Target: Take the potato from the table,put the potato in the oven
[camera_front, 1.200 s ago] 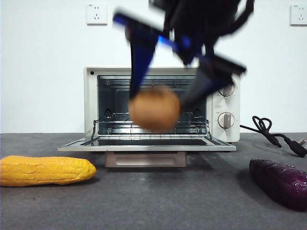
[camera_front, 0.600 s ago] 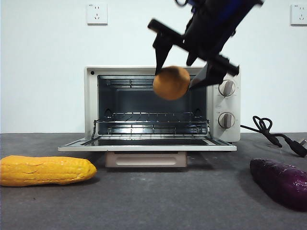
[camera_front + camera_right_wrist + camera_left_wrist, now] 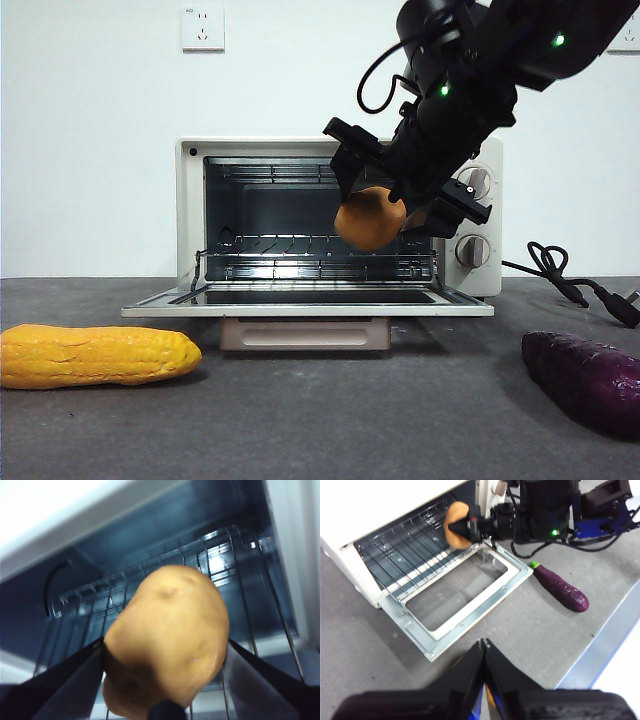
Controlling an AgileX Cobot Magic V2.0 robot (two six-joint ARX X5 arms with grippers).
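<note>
The orange-tan potato (image 3: 370,219) hangs in the mouth of the cream-white oven (image 3: 190,200), above the lowered door (image 3: 307,303) and near the right side of the opening. My right gripper (image 3: 385,212) is shut on the potato (image 3: 167,642), with a jaw on either side, facing the wire rack (image 3: 240,580). From the left wrist view the potato (image 3: 455,524) shows at the oven opening, held by the right arm. My left gripper (image 3: 484,647) is shut on nothing, high above the table (image 3: 530,615) in front of the oven door (image 3: 457,597).
A yellow corn cob (image 3: 95,356) lies at the front left. A dark purple eggplant (image 3: 585,380) lies at the front right. The oven's black cord (image 3: 570,283) trails off to its right, and two knobs (image 3: 470,250) sit beside the opening.
The right gripper has carried the potato up, then lowered and pushed it forward toward the oven opening; the arm now fills more of the upper right.
</note>
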